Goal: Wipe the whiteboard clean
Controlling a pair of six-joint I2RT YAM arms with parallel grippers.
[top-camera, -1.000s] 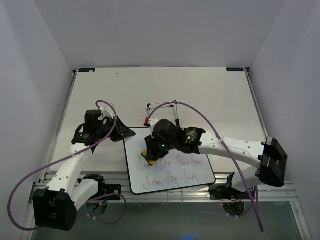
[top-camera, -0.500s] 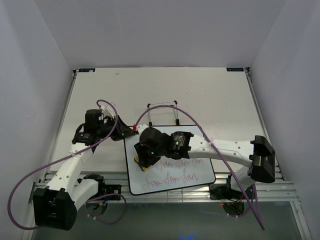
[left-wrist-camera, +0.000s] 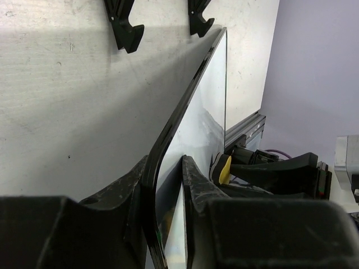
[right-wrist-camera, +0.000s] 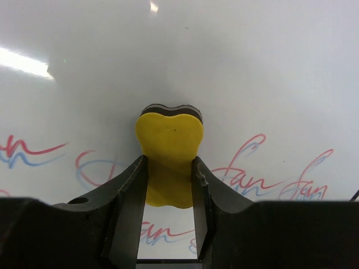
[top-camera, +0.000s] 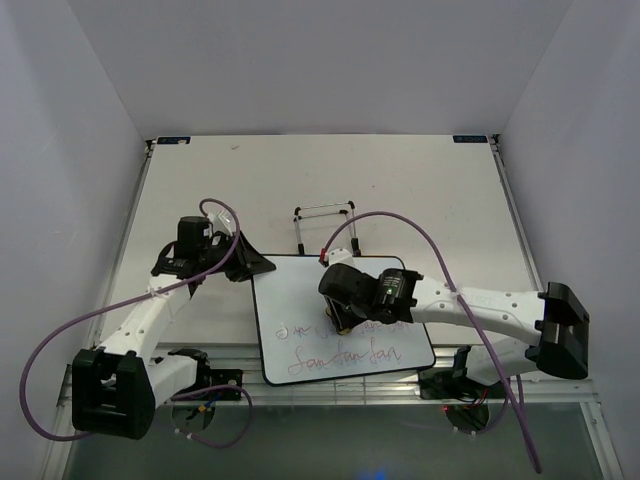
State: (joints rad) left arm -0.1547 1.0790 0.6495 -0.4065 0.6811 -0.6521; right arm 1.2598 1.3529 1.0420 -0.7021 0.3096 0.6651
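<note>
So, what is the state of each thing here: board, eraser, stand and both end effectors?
Large white black-rimmed whiteboard: partly clean, red cursive writing on its near part.
Small yellow eraser block: gripped, pressed on the board.
Thin silver metal easel stand: carries nothing.
Left end effector: shut on the whiteboard's edge.
Right end effector: shut on the eraser.

The white whiteboard [top-camera: 292, 290] has a black rim and red cursive scribble [top-camera: 345, 354]; the eraser [right-wrist-camera: 170, 143] is yellow.
</note>
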